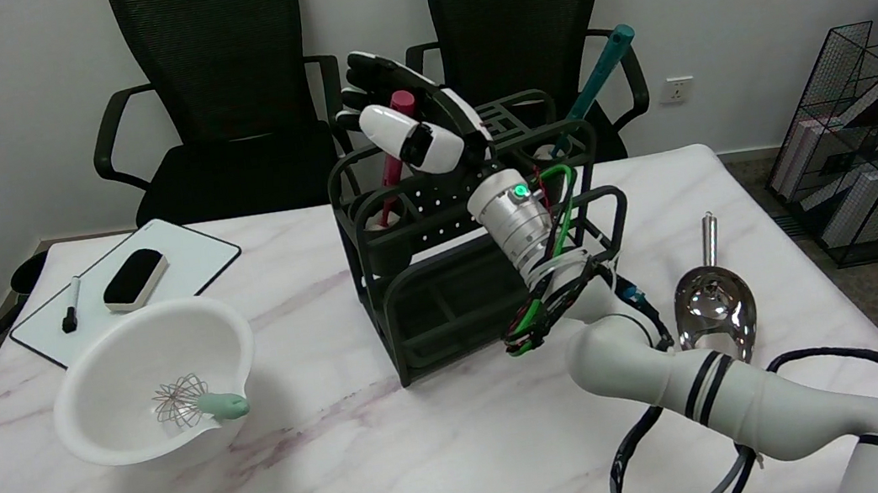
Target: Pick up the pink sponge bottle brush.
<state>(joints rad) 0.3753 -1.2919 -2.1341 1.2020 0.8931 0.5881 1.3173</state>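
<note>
The brush (396,154) stood handle-up in the rack's (414,317) far-left compartment, its sponge end hidden. The right hand (409,119) was at the pink handle's top, fingers spread around it; whether they gripped it I could not tell. It likely handled light and stiff: grip the handle, lift straight up.

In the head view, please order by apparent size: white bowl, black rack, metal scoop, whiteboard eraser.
1. black rack
2. white bowl
3. metal scoop
4. whiteboard eraser, though it lies farther from the camera than the scoop, so this last pair is uncertain.
</note>
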